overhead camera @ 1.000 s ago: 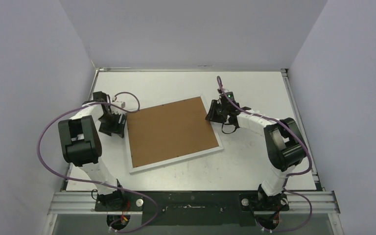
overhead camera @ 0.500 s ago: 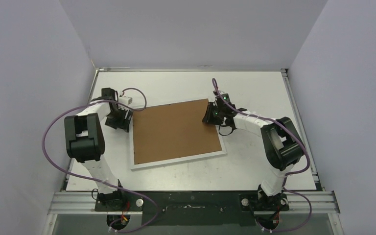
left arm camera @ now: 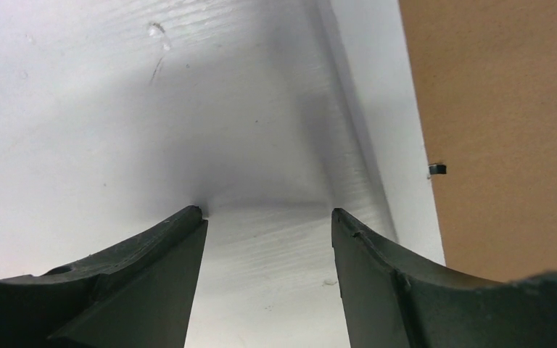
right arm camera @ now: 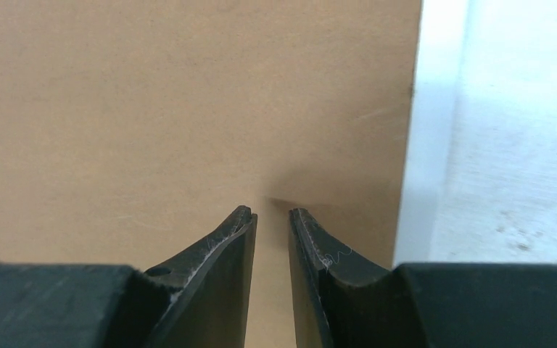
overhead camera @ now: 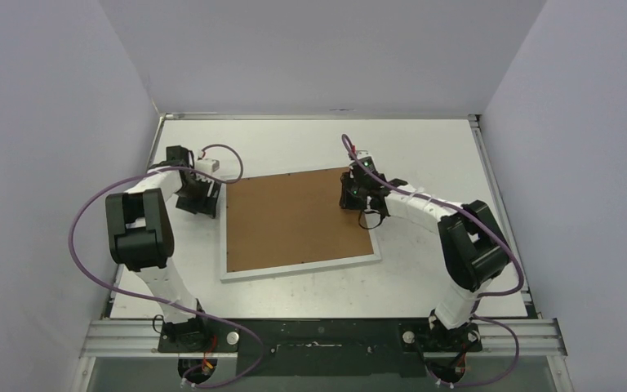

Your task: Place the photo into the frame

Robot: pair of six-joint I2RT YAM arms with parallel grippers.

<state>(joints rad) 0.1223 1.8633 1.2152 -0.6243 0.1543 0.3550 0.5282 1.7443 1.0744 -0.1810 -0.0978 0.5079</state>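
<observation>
Tabletop (overhead camera: 294, 139) centre: brace frame (overhead camera: 294, 269) with parted left gripper (left arm camera: 268, 214) while near-closed, empty right gripper (right arm camera: 270, 212) moves tilted just above backing board (overhead camera: 294, 220)

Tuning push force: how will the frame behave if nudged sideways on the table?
Likely slides and pivots rather than tips: the frame lies flat, face down, on the smooth white table. Probably stiff: its thin white edges run straight. The brown backing board could shift if not clipped; I can't tell.

White table (overhead camera: 310, 143) under the frame (overhead camera: 300, 269), backing board (overhead camera: 294, 220) up.
</observation>
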